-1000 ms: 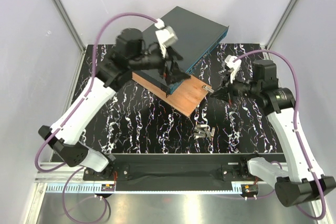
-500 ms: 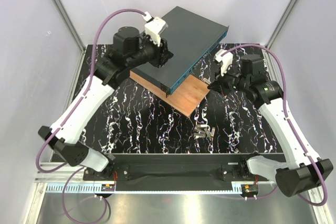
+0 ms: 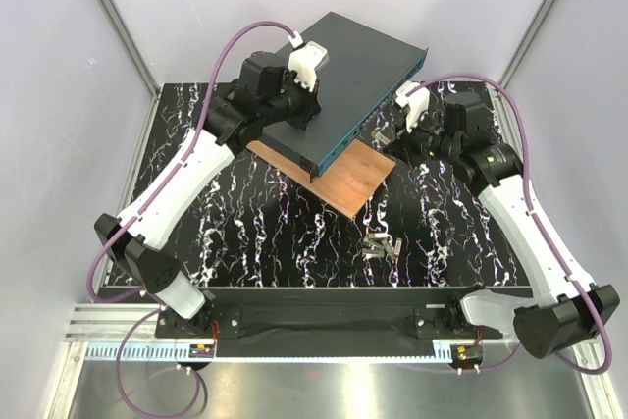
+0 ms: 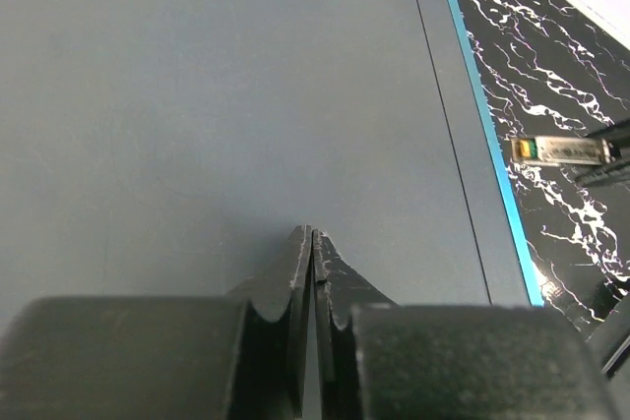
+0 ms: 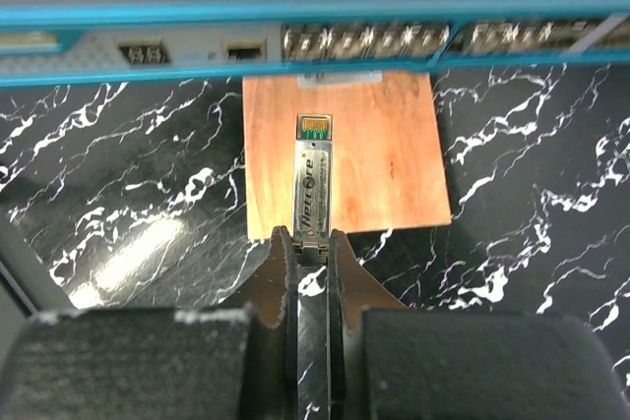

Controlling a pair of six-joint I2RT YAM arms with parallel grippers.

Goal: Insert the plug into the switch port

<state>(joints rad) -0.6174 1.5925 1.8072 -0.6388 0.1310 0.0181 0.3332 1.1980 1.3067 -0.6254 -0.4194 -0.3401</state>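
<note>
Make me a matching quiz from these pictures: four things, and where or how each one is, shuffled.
1 dark grey-teal flat switch box
2 silver metal plug
3 thin brown wooden board
4 left gripper

A shut, empty, over the switch's top
B flat on the black marbled table
C ports along its teal front
D clamped in the right gripper

Pairs: 1-C, 2-D, 3-B, 4-A
</note>
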